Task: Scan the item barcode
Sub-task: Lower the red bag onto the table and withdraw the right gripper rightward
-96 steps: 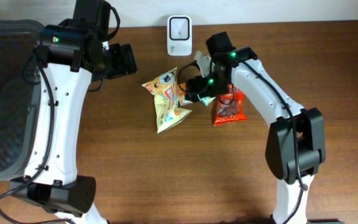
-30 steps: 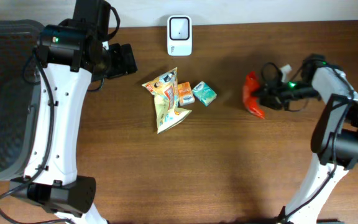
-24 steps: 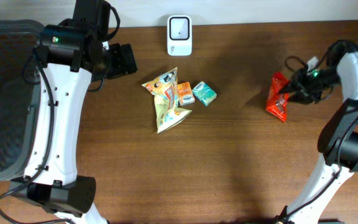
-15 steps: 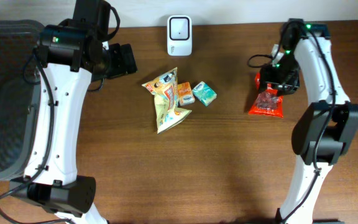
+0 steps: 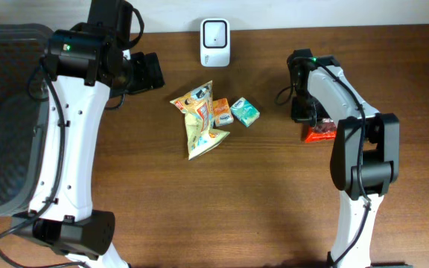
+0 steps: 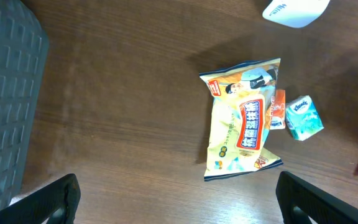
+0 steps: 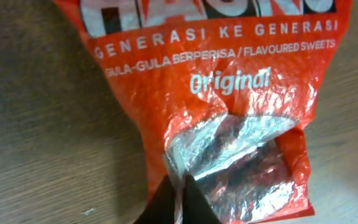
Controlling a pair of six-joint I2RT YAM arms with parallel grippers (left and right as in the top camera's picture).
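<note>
My right gripper point(image 7: 178, 190) is pinched shut on only a thin fold of the red sweets bag point(image 7: 216, 81). That slick film might slip out once I lift.

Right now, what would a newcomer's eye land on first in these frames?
The red sweets bag fills the right wrist view, its lower edge pinched in the right jaws. In the middle of the table lies a yellow snack bag with an orange box and a teal box beside it. The white scanner stands at the far edge behind them.
</note>
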